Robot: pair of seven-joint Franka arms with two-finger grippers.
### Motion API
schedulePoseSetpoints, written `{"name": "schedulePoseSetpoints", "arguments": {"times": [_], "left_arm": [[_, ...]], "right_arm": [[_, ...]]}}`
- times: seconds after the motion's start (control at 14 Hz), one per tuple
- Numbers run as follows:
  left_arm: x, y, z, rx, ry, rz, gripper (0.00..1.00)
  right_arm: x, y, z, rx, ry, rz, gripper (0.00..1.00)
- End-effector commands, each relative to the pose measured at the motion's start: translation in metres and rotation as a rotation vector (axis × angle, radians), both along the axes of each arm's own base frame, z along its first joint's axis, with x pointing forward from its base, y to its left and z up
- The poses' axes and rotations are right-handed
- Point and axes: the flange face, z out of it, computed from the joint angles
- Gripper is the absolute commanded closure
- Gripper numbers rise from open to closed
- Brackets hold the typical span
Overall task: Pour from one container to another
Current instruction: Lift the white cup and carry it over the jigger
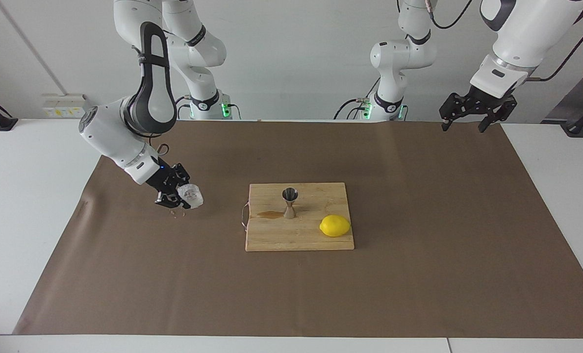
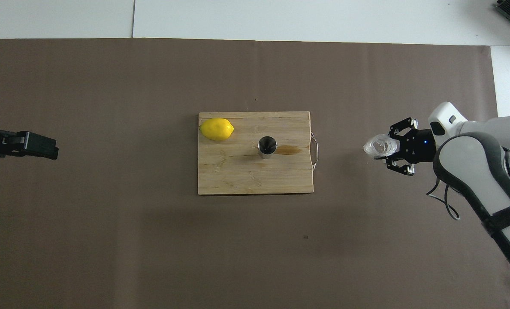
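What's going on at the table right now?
The right end effector is shut on the glass cup, holding it over the brown paper toward the right arm's end. The jigger stands on the cutting board beside a lemon. The left end effector waits, open.

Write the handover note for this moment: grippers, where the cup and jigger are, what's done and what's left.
Right gripper: shut on the glass cup, held above the brown mat toward the right arm's end of the table.
Left gripper: open, waiting over the left arm's end of the table.
Jigger: upright on the cutting board, beside a brown stain; lemon also on the board.
Done: cup grasped.
Left: carry the cup to the jigger and pour.
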Motion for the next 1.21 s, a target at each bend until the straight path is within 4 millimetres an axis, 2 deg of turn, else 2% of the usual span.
{"name": "schedulePoseSetpoints", "arguments": {"times": [0.0, 0.57, 1.14], "left_arm": [[-0.010, 0.005, 0.001, -0.009, 0.005, 0.019, 0.00], [-0.010, 0.004, 0.000, -0.009, 0.007, 0.016, 0.00], [-0.010, 0.004, 0.001, -0.009, 0.005, 0.016, 0.00]], "right_arm": [[0.006, 0.030, 0.020, -0.023, 0.041, -0.017, 0.66], [0.018, 0.135, 0.068, -0.155, 0.093, -0.086, 0.66], [0.004, 0.223, 0.093, -0.271, 0.091, -0.111, 0.66]]}}
